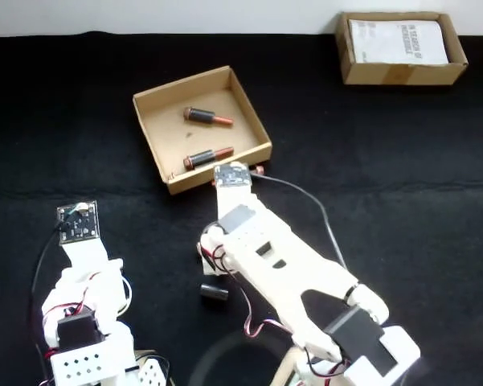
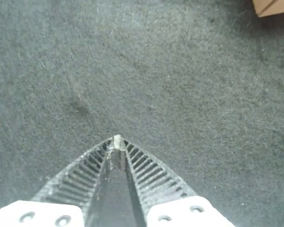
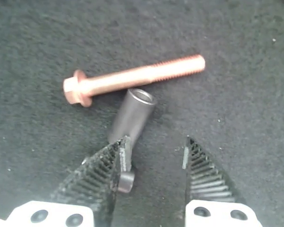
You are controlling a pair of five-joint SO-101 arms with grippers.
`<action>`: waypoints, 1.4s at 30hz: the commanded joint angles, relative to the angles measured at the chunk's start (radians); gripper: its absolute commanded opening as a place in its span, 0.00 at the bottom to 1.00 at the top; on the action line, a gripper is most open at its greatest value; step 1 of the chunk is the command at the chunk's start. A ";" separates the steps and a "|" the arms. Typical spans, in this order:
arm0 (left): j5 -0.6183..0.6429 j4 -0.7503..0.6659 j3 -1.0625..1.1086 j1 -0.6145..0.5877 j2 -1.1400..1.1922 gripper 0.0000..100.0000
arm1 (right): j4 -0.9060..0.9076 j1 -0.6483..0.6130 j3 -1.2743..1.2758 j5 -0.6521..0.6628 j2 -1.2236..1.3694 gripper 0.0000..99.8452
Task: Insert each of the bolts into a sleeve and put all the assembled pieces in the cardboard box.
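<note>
A copper bolt [image 3: 132, 79] lies on the black cloth with a grey sleeve [image 3: 131, 116] tilted against its shank. My right gripper [image 3: 156, 151] is open just short of them, one finger [image 3: 120, 156] lying over the sleeve's near end. In the high view the right arm [image 1: 241, 221] reaches to the front wall of the cardboard box [image 1: 157, 149], and another bolt's head [image 1: 259, 169] peeks out beside its wrist. Two assembled pieces [image 1: 207, 117] [image 1: 207, 158] lie in the box. Another sleeve [image 1: 213, 291] lies beside the right arm. My left gripper [image 2: 117, 142] is shut on nothing, above bare cloth.
A second cardboard box [image 1: 402, 48] holding a printed sheet stands at the back right. The left arm [image 1: 80, 241] sits folded at the front left. A cardboard corner [image 2: 271, 5] shows at the edge of the left wrist view. Cables trail from the right arm.
</note>
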 commanded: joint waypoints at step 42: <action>-0.002 -0.029 0.030 0.012 -0.010 0.01 | 0.130 -0.044 -0.318 0.002 0.285 0.01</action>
